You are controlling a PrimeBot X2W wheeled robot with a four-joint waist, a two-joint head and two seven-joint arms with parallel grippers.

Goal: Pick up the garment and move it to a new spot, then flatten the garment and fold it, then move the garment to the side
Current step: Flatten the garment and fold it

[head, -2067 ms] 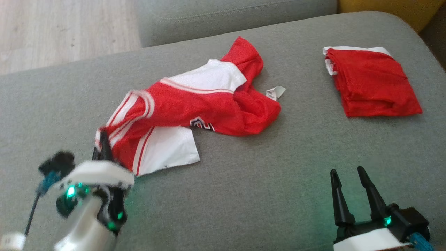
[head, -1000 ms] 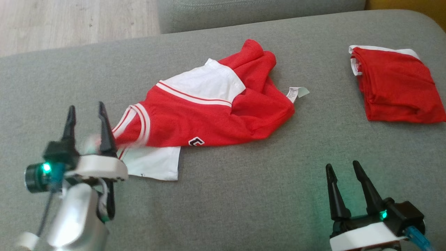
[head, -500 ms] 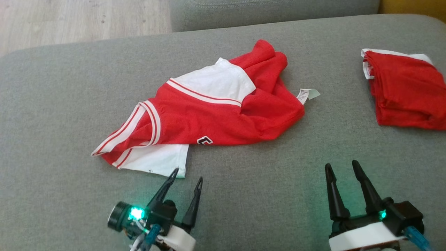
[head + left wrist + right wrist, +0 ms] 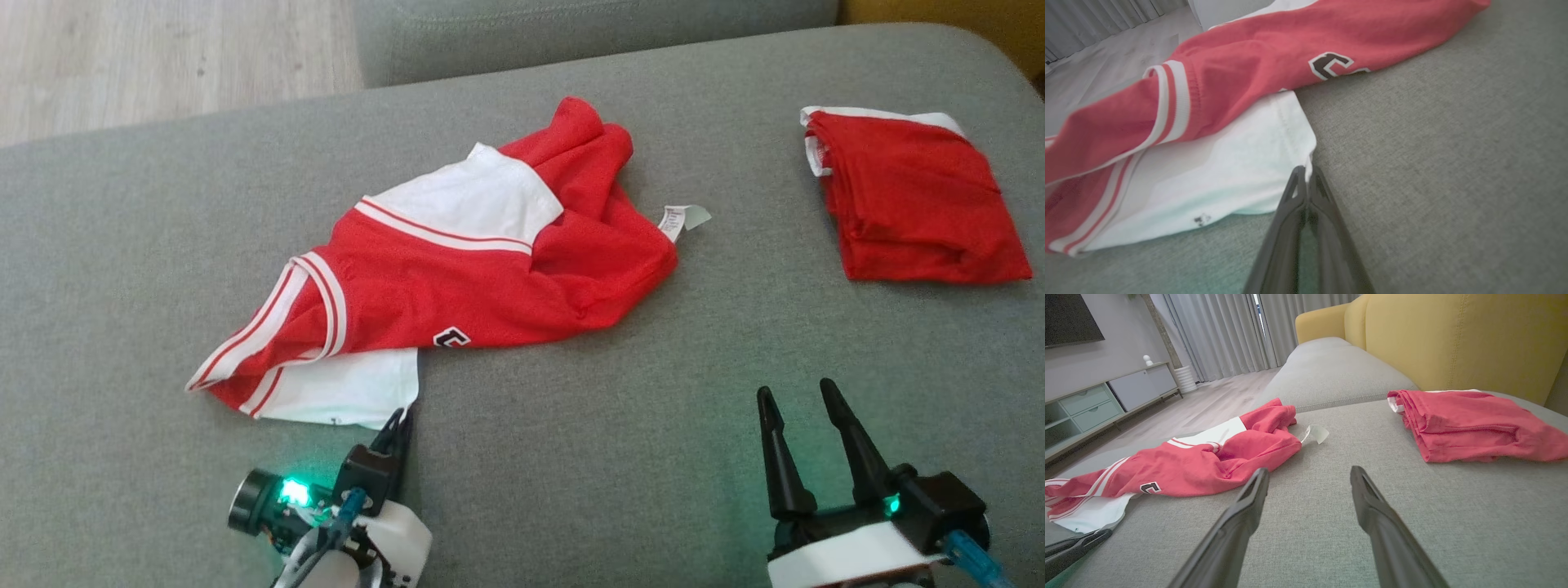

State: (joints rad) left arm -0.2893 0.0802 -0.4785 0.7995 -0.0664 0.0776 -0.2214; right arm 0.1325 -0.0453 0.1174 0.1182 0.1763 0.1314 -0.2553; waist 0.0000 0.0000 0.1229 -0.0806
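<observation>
The garment [image 4: 457,278], a red jersey with white panels and striped trim, lies crumpled across the middle of the grey sofa seat [image 4: 612,457]. In the left wrist view its white hem corner [image 4: 1274,163] runs down to my fingertips. My left gripper [image 4: 400,420] sits at that near corner, jaws together and pinching the very tip of the white cloth [image 4: 1306,173]. My right gripper [image 4: 796,396] rests low at the front right, open and empty, well clear of the garment [image 4: 1188,473]; its spread fingers [image 4: 1308,473] point across bare seat.
A second red garment [image 4: 914,204], folded, lies at the back right of the seat, in front of the yellow backrest [image 4: 1453,335]. A white label [image 4: 684,219] sticks out from the jersey's right end. Wooden floor [image 4: 163,57] lies beyond the seat's far left edge.
My left gripper moved from the jersey's striped left end round to its near white corner, then closed there. The head camera shifted. The right gripper stayed open in place.
</observation>
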